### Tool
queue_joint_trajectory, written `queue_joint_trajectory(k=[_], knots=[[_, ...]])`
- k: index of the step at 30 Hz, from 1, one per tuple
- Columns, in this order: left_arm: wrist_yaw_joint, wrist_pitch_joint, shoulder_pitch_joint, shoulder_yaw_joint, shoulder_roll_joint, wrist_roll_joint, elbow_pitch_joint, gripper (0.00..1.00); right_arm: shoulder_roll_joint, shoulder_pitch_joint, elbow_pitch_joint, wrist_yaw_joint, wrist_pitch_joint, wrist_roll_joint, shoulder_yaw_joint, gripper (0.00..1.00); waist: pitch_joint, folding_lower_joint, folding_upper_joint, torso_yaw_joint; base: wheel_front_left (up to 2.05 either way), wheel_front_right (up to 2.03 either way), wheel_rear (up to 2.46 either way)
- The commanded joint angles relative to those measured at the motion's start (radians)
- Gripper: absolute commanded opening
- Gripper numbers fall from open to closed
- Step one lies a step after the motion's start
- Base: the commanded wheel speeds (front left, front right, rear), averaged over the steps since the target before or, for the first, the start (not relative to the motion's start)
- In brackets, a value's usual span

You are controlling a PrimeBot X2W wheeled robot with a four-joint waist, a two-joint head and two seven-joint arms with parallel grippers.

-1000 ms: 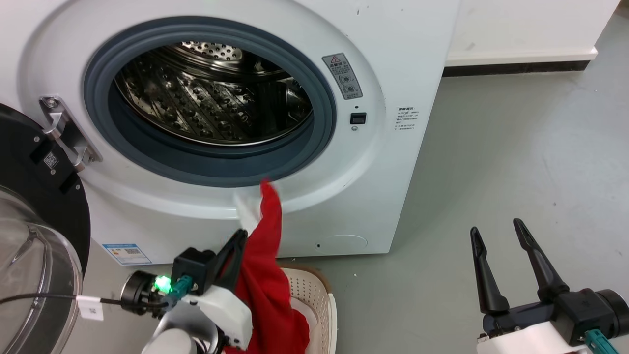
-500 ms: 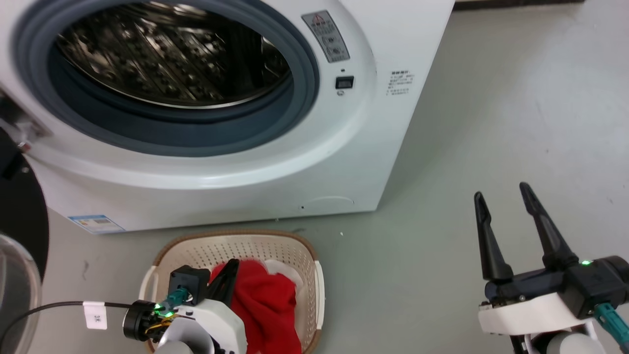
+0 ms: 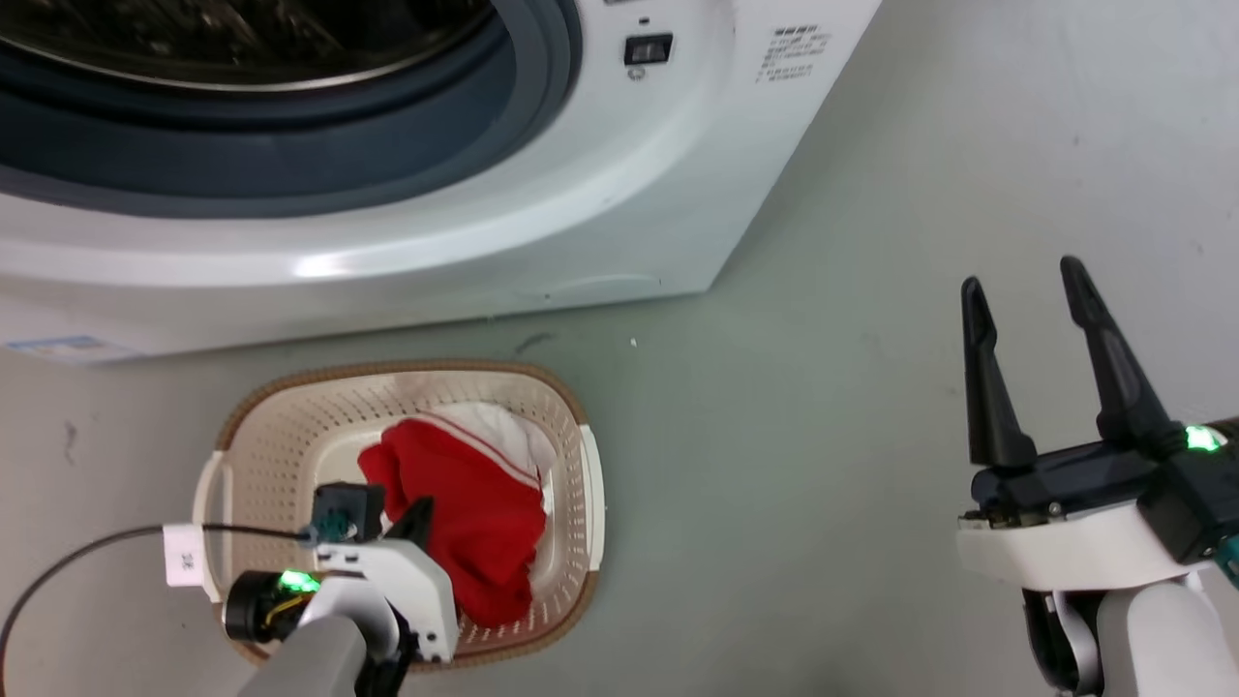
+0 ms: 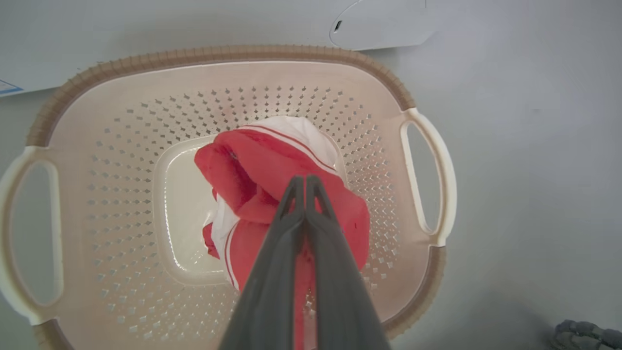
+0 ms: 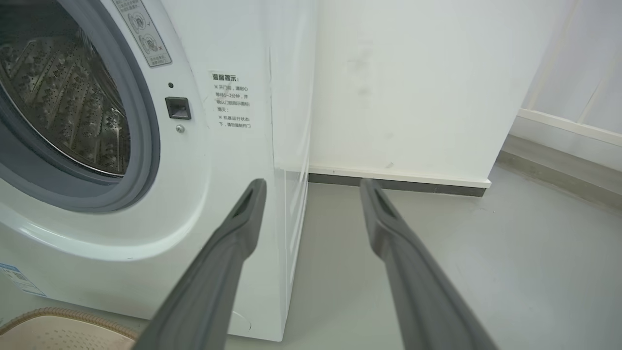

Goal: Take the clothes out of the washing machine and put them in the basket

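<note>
Left end effector point(image 4: 304, 179): two long, tapered dark grey fingers point(image 4: 272, 272) on a black block, with a white shell behind.
Right end effector point(image 3: 1020, 273): matching dark fingers on a black body, with white housing below.
Wrist lamp point(image 3: 1201, 438): glowed green.
Cable point(image 3: 242, 529): was thin and black, and carried a white printed tag point(image 3: 182, 556).
Forearm point(image 3: 310, 658): was pale grey and rounded.

Grey floor point(image 3: 871, 194), white wall point(image 5: 413, 82)
</note>
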Motion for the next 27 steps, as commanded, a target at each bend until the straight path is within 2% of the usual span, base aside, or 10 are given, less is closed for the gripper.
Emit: queue_joint_trajectory(k=[1,7,12,19,25,26,27], knots=[[-0.005,-0.007,-0.037,0.006,-0.007,-0.007,0.035,0.00,0.002,-0.024,-0.007,-0.001,-0.002,0.004,-0.003,1.00,0.064,-0.0002,0.0000,-0.010,0.00,0.00,0.00],[-0.026,-0.002,-0.172,0.001,-0.018,-0.001,0.206,0.00,0.002,-0.074,-0.022,-0.001,-0.002,0.012,-0.010,1.00,0.178,-0.0002,0.0000,-0.017,0.00,0.00,0.00],[-0.027,0.020,-0.269,-0.035,-0.010,0.034,0.309,0.00,0.002,-0.107,-0.033,-0.001,-0.002,0.014,-0.019,1.00,0.259,-0.0002,0.0000,-0.021,0.00,0.00,0.00],[-0.016,0.055,-0.353,-0.072,0.008,0.067,0.362,0.00,0.002,-0.142,-0.045,-0.001,-0.002,0.020,-0.029,1.00,0.341,-0.0002,0.0000,-0.024,0.00,0.00,0.00],[0.005,0.083,-0.371,-0.088,0.007,0.078,0.376,0.00,0.002,-0.151,-0.040,-0.001,-0.002,0.020,-0.031,1.00,0.354,-0.0002,0.0000,-0.022,0.00,0.00,0.00],[0.008,0.080,-0.371,-0.088,0.005,0.077,0.377,0.07,0.002,-0.151,-0.038,-0.001,-0.002,0.020,-0.030,1.00,0.352,-0.0002,0.0000,-0.021,0.00,0.00,0.00],[0.013,0.069,-0.369,-0.091,0.001,0.079,0.378,0.88,0.002,-0.150,-0.035,-0.001,-0.002,0.020,-0.029,1.00,0.346,-0.0002,0.0000,-0.021,0.00,0.00,0.00]])
